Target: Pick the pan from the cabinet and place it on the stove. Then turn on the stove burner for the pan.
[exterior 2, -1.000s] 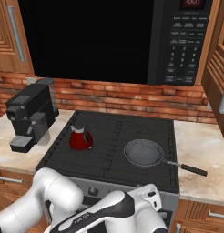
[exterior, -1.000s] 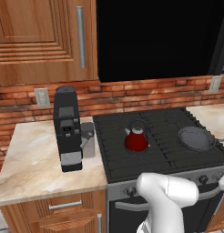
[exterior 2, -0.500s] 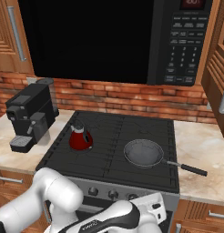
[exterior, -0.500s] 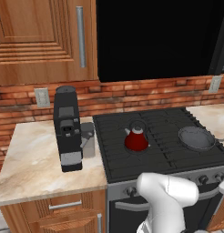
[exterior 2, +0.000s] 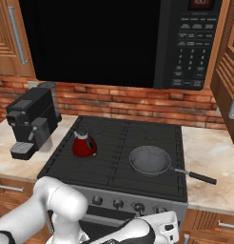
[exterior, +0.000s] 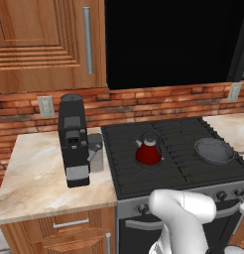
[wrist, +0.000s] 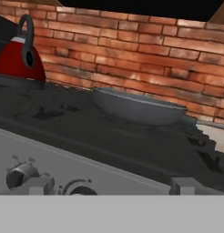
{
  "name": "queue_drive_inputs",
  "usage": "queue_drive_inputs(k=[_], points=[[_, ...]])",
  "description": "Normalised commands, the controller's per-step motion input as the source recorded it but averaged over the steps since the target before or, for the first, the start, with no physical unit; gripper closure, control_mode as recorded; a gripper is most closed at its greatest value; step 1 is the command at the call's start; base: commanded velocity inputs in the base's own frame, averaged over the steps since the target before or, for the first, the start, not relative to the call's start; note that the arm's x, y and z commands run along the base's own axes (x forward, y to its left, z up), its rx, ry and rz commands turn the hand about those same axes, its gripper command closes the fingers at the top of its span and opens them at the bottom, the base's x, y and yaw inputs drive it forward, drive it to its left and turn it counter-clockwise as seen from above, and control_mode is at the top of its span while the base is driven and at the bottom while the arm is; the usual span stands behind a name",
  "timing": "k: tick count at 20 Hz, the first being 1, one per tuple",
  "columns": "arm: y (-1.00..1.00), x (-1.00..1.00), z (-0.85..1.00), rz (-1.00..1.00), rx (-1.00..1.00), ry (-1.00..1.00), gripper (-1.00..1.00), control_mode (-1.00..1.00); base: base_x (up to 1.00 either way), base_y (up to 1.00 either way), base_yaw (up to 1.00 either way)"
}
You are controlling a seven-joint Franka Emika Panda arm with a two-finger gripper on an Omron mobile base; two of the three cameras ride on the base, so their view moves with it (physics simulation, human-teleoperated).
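The dark grey pan (exterior 2: 150, 159) rests on the front right burner of the black stove (exterior 2: 114, 178), its thin handle pointing right over the counter. It also appears as the pan (exterior: 213, 150) and the pan (wrist: 139, 107). My gripper (wrist: 111, 186) is open and low in front of the stove's steel front, level with the round knobs (wrist: 20, 175); nothing is between its fingertips (wrist: 41, 184). The white hand (exterior 2: 154, 231) sits below the knob row (exterior 2: 138, 207). A reddish-brown upper cabinet (exterior 2: 228, 66) at the right has its door swung open.
A red kettle (exterior 2: 83, 144) stands on the left burner, near the kettle-side grate. A black coffee machine (exterior: 73, 141) sits on the marble counter (exterior: 34, 183) to the left. A black microwave (exterior 2: 119, 43) hangs above the stove. A closed upper cabinet (exterior: 44, 44) is at the left.
The arm's forearm and hand have sunk a little lower and further right in front of the stove. Pan and kettle have not moved.
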Motion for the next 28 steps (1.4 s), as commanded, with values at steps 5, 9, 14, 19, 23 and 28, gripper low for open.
queue_drive_inputs(k=[5, 9, 14, 19, 23, 28], points=[[-0.17, 0.02, -0.36, -0.08, 0.04, -0.11, -1.00, -1.00, 0.00, 0.00, 0.00], [-0.05, 0.14, -0.32, -0.09, 0.03, -0.07, -1.00, -1.00, 0.00, 0.00, 0.00], [0.00, 0.20, -0.23, -0.08, 0.01, -0.03, -1.00, -1.00, 0.00, 0.00, 0.00], [-0.13, 0.19, -0.07, -0.06, 0.02, -0.04, -1.00, -1.00, 0.00, 0.00, 0.00], [-0.22, 0.16, -0.05, -0.04, 0.03, -0.03, -1.00, -1.00, 0.00, 0.00, 0.00], [-0.21, 0.13, -0.11, -0.03, 0.02, -0.03, -1.00, -1.00, 0.00, 0.00, 0.00]])
